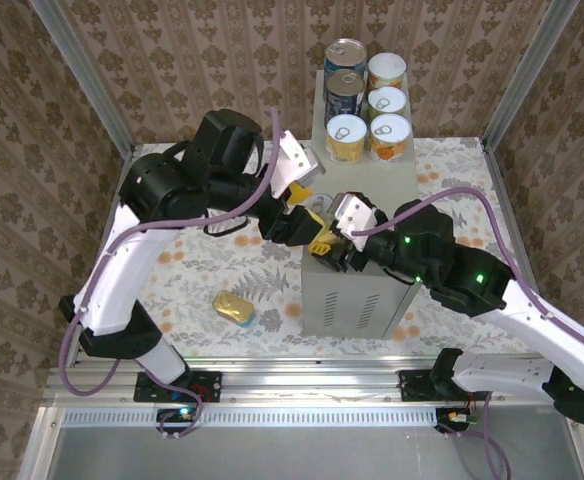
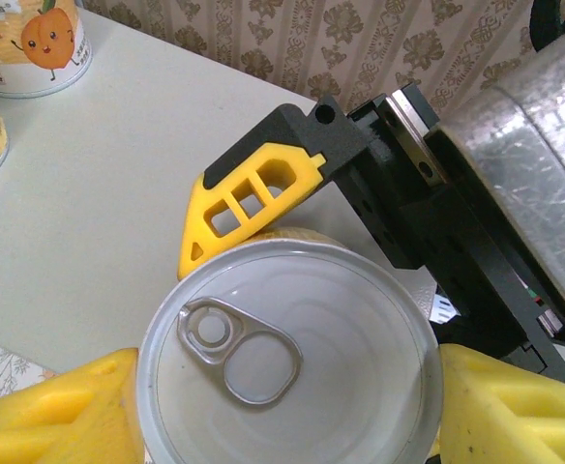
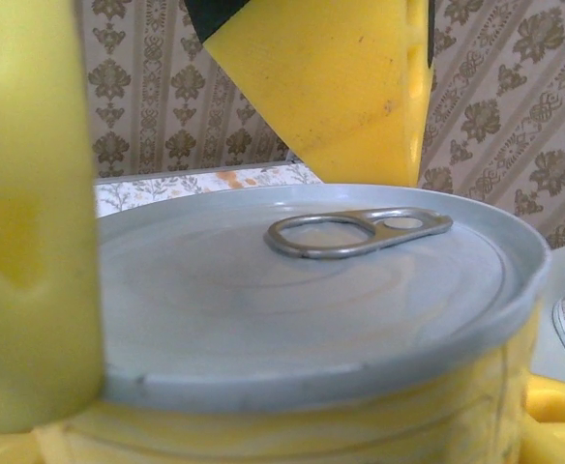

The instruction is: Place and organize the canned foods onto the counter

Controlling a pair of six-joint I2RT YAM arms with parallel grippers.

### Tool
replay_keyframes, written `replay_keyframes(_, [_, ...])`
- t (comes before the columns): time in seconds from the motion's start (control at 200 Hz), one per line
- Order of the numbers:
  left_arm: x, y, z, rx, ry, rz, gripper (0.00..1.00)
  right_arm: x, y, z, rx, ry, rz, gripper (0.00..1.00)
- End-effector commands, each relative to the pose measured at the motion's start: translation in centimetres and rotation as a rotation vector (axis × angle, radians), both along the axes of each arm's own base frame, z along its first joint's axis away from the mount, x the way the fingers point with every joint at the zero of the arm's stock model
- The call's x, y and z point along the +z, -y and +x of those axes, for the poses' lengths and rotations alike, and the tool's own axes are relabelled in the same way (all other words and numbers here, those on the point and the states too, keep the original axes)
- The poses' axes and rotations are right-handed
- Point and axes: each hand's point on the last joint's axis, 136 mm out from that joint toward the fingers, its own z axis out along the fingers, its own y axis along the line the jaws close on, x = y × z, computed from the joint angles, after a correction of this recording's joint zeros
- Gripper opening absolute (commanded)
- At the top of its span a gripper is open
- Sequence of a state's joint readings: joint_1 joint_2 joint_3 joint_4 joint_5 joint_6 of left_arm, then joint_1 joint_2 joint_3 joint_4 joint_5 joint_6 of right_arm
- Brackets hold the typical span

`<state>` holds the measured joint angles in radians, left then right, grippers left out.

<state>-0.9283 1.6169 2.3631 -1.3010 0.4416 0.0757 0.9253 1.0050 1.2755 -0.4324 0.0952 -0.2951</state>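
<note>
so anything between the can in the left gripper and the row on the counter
Nothing lies on the counter between can and row; a finger of the right gripper sits close beside it.

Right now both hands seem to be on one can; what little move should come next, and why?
Probably open the left hand to let go of the can, now that the right hand has closed on it. The left hand has a finger on each side of it above the counter, and a right finger sits at its far rim, and that hand grips too.

smooth dull metal can (image 2: 292, 358), matt plastic fingers (image 2: 249, 198)
</note>
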Motion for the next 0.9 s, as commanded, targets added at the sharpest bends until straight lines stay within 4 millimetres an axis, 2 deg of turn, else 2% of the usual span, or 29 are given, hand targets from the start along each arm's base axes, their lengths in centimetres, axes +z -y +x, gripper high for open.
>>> replay_keyframes(0.0, [2.2, -0.1, -0.1, -0.007, 0.071, -0.083, 0.73, 0.9, 2.1, 0.8, -0.110, -0.021, 0.089, 0.63])
replay_keyframes(0.075, [2.6, -0.4, 0.3, 0.019, 0.094, -0.098, 0.89, 0.5, 2.7, 1.1, -0.140, -0.038, 0.096, 0.62])
replay_keyframes(0.175, [3.0, -0.7, 0.5, 0.041, 0.125, -0.121, 1.00, -0.1, 3.6, 1.2, -0.172, -0.059, 0.105, 0.62])
replay_keyframes(0.385, [3.3, -1.3, 0.7, 0.059, 0.147, -0.160, 1.00, -1.2, 4.9, 1.2, -0.214, -0.110, 0.125, 0.64])
replay_keyframes(0.69, [2.3, -1.4, 1.4, 0.086, 0.140, -0.158, 1.00, -2.5, 4.7, 1.0, -0.209, -0.167, 0.106, 0.69])
replay_keyframes(0.895, [1.3, -1.3, 2.1, 0.107, 0.129, -0.136, 1.00, -2.6, 4.8, 1.0, -0.214, -0.173, 0.097, 0.72])
